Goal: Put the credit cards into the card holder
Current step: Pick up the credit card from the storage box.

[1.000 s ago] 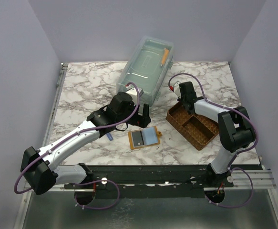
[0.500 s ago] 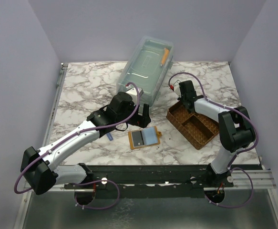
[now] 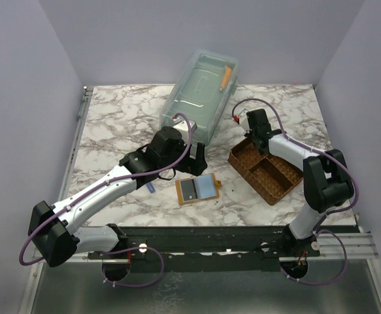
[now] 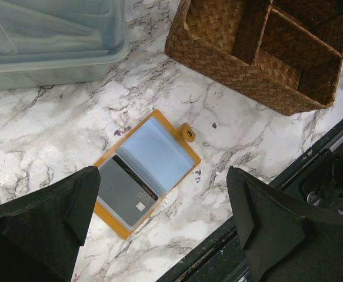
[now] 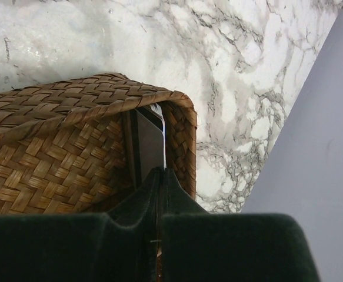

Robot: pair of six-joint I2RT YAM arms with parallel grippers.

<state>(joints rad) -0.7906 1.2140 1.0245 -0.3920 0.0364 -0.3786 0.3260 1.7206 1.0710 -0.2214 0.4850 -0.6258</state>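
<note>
Currently on table (image 3: 112, 124): card holder, woven tray, clear lidded box.
Card holder (image 4: 183, 154): orange-tan, lying open and flat near the table's front edge, between the two arms; snap tab (image 4: 187, 133) points toward the woven tray.
Holder panels: one light blue (image 4: 157, 155); the other shows a grey credit card (image 4: 127, 191) lying flat in it.
Left pincer (image 4: 163, 182): fingers wide apart, holding nothing, poised above the open holder without touching it.
Woven tray (image 3: 268, 186): brown, divided into compartments, to the right of the holder and apart from it.
Dark credit card (image 5: 149, 144): standing on edge against the end wall of one tray compartment, a pale edge showing.
Right pincer (image 5: 157, 176): inside that compartment, fingers drawn together to a thin seam on the card's upper edge.
Clear lidded box (image 3: 200, 88): at the back of the table, behind the left pincer; an orange item (image 3: 226, 77) lies inside.
</note>
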